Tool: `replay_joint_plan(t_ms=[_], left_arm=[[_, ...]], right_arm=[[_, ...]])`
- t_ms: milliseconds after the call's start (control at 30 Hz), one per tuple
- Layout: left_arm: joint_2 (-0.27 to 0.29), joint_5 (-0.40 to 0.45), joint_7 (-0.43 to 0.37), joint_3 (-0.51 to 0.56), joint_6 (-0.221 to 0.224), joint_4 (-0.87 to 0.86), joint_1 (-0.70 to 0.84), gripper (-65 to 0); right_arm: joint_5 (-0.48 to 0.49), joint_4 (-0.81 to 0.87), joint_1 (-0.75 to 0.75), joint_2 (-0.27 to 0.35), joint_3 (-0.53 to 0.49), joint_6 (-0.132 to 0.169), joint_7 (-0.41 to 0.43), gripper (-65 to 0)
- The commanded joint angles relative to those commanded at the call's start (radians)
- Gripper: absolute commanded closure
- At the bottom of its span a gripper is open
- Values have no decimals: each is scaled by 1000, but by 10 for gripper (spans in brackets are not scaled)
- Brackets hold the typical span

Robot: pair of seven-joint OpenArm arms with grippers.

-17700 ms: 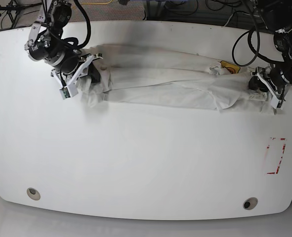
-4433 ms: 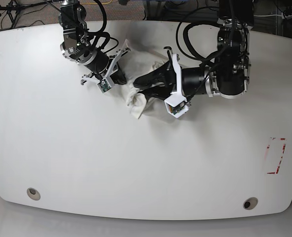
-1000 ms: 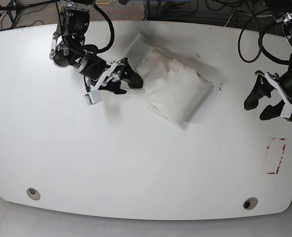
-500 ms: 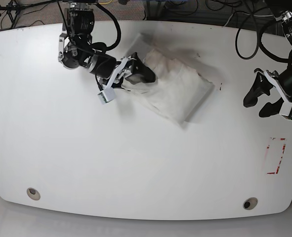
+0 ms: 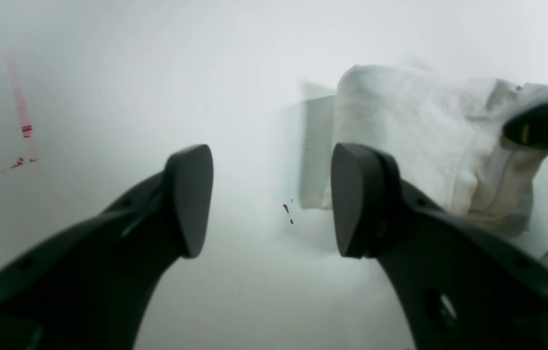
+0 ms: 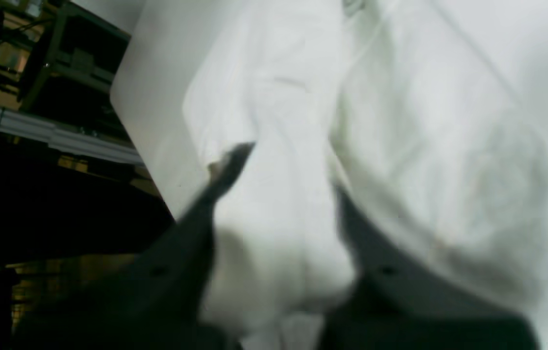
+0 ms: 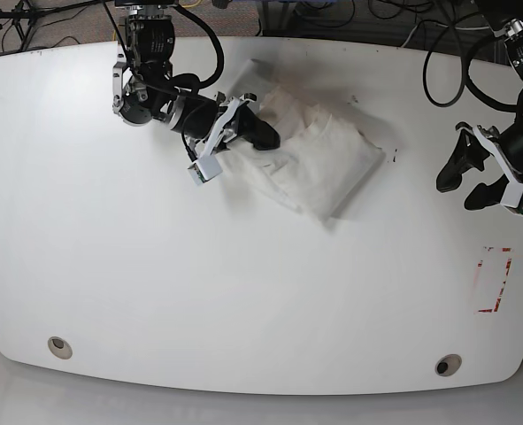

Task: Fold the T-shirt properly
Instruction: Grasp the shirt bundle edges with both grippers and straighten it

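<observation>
The T-shirt (image 7: 323, 168) lies as a compact cream bundle on the back middle of the white table, slanting down to the right. My right gripper (image 7: 257, 142) is pushed into its left edge. In the right wrist view the fingers (image 6: 215, 184) stand apart with a thick fold of the T-shirt (image 6: 424, 146) bulging between them. My left gripper (image 7: 460, 184) hovers open far to the right, well clear of the cloth. In its own wrist view the left gripper (image 5: 271, 194) is empty, with the T-shirt (image 5: 400, 126) ahead of it.
A red tape rectangle (image 7: 494, 279) marks the table at the right, also seen as the red tape (image 5: 16, 112) in the left wrist view. Cables hang past the back edge. Two round holes (image 7: 59, 346) sit near the front edge.
My right gripper has slid slightly rightward in the bundle's left part, lifting a fold. The left gripper has barely moved. Much earlier the shirt lay stretched out long.
</observation>
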Motion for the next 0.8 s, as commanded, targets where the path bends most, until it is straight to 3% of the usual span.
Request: replay_joint_plan(t_ms=[233, 400, 567, 800], left_arm=[[0, 3, 0, 2, 0, 0, 0, -360], [3, 63, 0, 51, 0, 0, 0, -360], [2, 192, 0, 230, 0, 0, 0, -360], [2, 347, -2, 569, 0, 0, -9, -360]], right_arm=[[81, 100, -8, 41, 5, 2, 0, -21], [137, 158, -9, 58, 8, 2, 0, -21], [143, 160, -9, 75, 8, 2, 0, -21], [147, 161, -2, 78, 8, 2, 2, -21]])
